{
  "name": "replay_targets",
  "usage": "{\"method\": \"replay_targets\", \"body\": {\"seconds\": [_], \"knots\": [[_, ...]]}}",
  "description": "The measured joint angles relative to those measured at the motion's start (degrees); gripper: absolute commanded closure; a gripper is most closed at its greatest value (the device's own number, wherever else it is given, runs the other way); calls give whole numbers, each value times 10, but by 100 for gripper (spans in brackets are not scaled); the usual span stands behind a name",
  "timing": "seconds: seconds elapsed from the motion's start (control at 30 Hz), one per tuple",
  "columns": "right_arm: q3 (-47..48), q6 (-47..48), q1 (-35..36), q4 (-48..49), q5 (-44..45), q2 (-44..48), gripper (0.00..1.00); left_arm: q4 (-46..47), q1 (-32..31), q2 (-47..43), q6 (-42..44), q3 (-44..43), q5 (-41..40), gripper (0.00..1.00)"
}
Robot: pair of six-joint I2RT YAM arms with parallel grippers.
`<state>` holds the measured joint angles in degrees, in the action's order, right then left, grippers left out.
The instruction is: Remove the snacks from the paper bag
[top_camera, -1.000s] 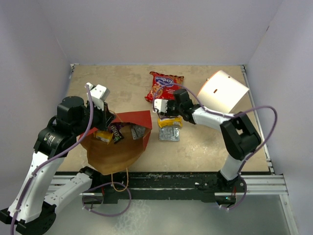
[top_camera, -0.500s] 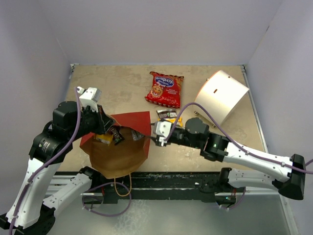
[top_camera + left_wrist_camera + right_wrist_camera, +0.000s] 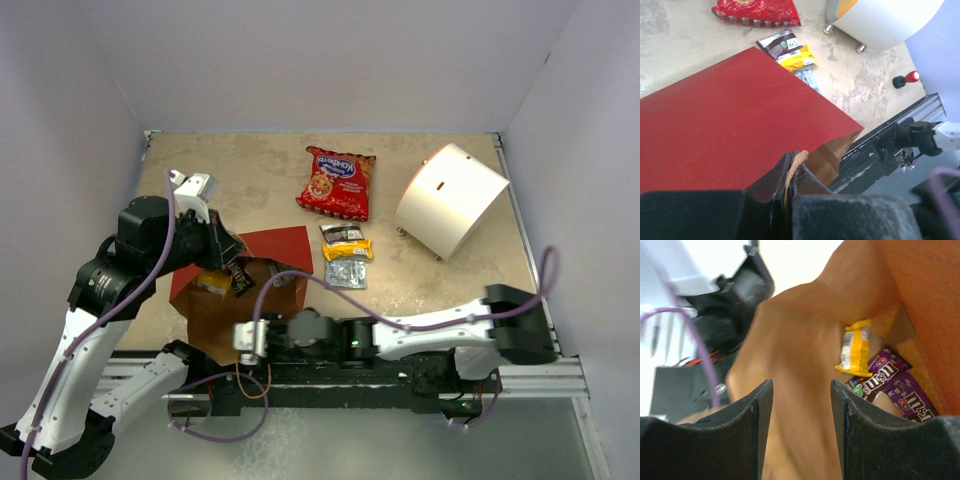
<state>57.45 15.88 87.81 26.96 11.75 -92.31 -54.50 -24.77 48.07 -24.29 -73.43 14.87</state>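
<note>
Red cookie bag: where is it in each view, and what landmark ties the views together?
Top external: red cookie bag lies at the far middle, beyond the paper bag.
Left wrist: red cookie bag at the top edge, left of middle, cut off.
Right wrist: not in it.
Shared landmark: the paper bag, in all three.

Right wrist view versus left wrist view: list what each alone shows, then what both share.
Only the right wrist: the open right gripper, plus a yellow packet and purple candy packets inside the paper bag. Only the left wrist: the left gripper shut on the bag's cord handle, and outside it the red cookie bag, a pile of small packets, the white cylinder and a red-capped black object. Both: the bag itself, brown interior in the first, red exterior in the second.
</note>
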Motion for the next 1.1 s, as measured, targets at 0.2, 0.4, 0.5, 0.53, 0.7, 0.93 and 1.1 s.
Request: {"method": "replay_targets", "body": {"seconds": [0.2, 0.4, 0.5, 0.53, 0.7, 0.93, 1.1], "knots": [[65, 4, -10, 74, 111, -145, 38, 5, 0, 15, -11, -20, 26, 100], [59, -8, -55, 101, 135, -173, 39, 4, 0, 15, -19, -20, 35, 100], [58, -16, -74, 119, 143, -181, 40, 4, 0, 13, -19, -20, 35, 100], [58, -20, -78, 123, 143, -188, 40, 3, 0, 12, -19, -20, 35, 100], [64, -46, -89, 128, 151, -239, 40, 3, 0, 12, -21, -20, 42, 100], [84, -79, -98, 110, 175, -287, 40, -5, 0, 15, -21, -21, 47, 100], [101, -89, -107, 102, 187, -289, 34, -10, 0, 14, -21, -21, 47, 100]]}}
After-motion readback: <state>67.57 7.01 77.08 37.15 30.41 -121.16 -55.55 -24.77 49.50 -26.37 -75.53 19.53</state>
